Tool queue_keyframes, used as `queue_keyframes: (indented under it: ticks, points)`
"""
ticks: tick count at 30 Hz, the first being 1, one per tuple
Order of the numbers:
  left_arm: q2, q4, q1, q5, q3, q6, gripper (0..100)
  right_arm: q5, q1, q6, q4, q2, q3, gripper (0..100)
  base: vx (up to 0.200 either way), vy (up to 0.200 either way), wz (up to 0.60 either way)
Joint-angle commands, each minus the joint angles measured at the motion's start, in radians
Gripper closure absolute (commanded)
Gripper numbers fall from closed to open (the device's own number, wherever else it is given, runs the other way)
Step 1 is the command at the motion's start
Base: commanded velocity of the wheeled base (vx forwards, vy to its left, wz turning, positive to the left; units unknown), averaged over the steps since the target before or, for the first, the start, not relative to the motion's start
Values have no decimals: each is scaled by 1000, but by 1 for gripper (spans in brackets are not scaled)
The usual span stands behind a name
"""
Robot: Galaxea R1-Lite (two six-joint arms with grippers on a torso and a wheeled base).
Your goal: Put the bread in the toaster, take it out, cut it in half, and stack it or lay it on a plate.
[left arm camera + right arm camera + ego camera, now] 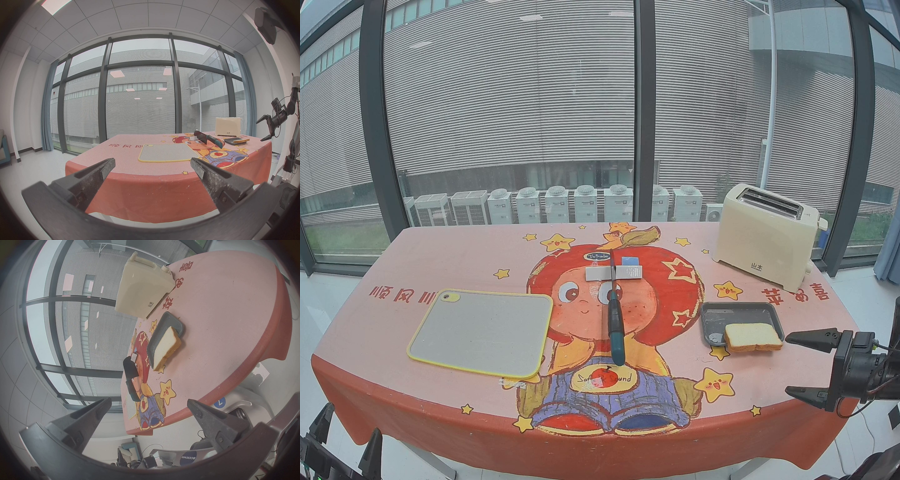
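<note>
A slice of bread lies on a small dark tray at the table's right; it also shows as bread on the tray. The cream toaster stands at the back right, seen also as the toaster and toaster. A knife with a teal handle rests on a grey holder at the centre. The cutting board with a yellow rim lies at left. My right gripper hangs open off the table's right edge, level with the bread. My left gripper is open, low before the table's front left corner.
The table carries a pink cartoon cloth with a rounded front edge. Large windows stand close behind it. The toaster sits near the back right edge. Bare cloth lies between the board, the knife and the tray.
</note>
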Motion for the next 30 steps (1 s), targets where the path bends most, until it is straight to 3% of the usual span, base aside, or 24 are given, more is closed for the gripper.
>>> queue_keyframes:
  ticks: [1, 17, 20, 24, 30]
  points:
    - [2, 0, 0, 0, 18, 0, 0, 1, 2, 0, 0, 11, -1, 0, 0, 0, 0]
    - [2, 0, 0, -1, 18, 0, 0, 1, 6, -3, 0, 17, -5, 0, 0, 0, 0]
    - [2, 0, 0, -1, 18, 0, 0, 27, 3, -3, 0, 26, 0, 0, 0, 0, 0]
    - [2, 0, 0, -1, 18, 0, 0, 27, 2, -3, -3, 63, -5, 0, 0, 0, 0]
    - [2, 0, -1, -1, 18, 0, 0, 27, 3, 0, -69, 91, 17, 0, 0, 0, 0]
